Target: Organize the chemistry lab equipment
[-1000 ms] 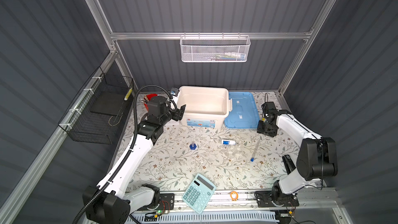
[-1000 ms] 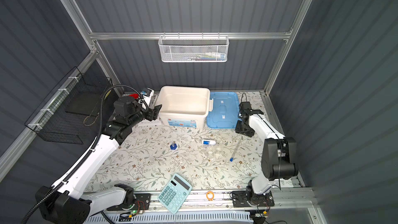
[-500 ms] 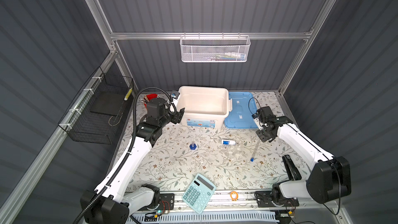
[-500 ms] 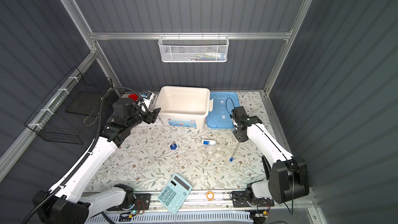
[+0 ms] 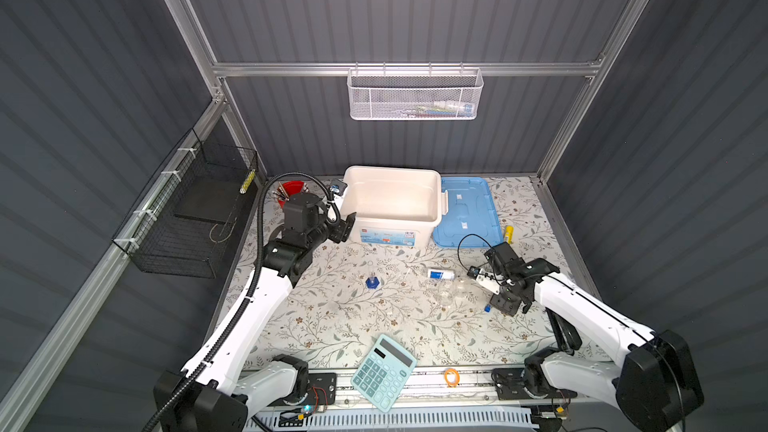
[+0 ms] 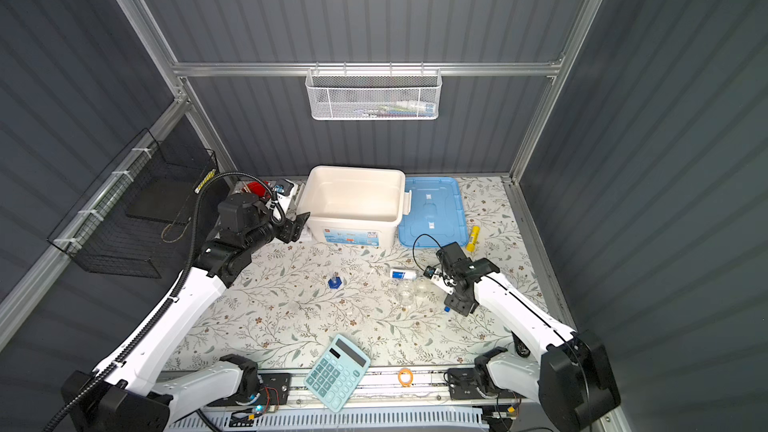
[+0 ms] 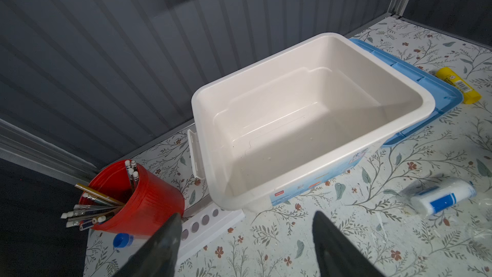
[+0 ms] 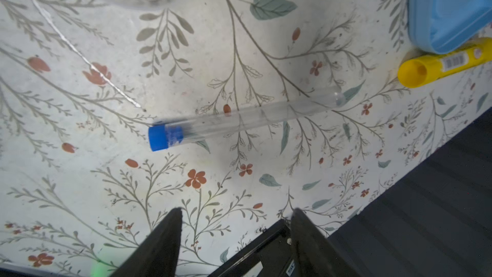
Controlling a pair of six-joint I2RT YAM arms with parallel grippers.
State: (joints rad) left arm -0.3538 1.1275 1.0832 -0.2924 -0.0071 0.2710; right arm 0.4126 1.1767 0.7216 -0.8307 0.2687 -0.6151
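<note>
Clear plastic with a blue cap, one test tube point(image 8: 247, 118) is lying flat on the floral desk point(image 5: 332, 326) near its right edge, and the right gripper point(image 8: 237, 210) is hovering close by it, fingers spread apart with nothing between them. Toward the desk's middle from there, clear flasks point(image 5: 446, 296) are sitting close together, with the blue-white labelled bottle point(image 5: 440, 274) lying on its side just behind them. The slim cylinder on a blue hexagonal foot point(image 5: 372, 281) is standing upright near the centre. The white bin point(image 7: 247, 193) is sitting open at the middle of the back edge, its blue lid point(image 5: 465, 214) lying flat beside it toward the back right corner. The left gripper point(image 7: 246, 214) is hanging in front of the bin's left end, fingers released and gripping nothing. In the back left corner the red cup of pens point(image 7: 149, 198) is standing beside a white holed rack point(image 7: 210, 222)
</note>
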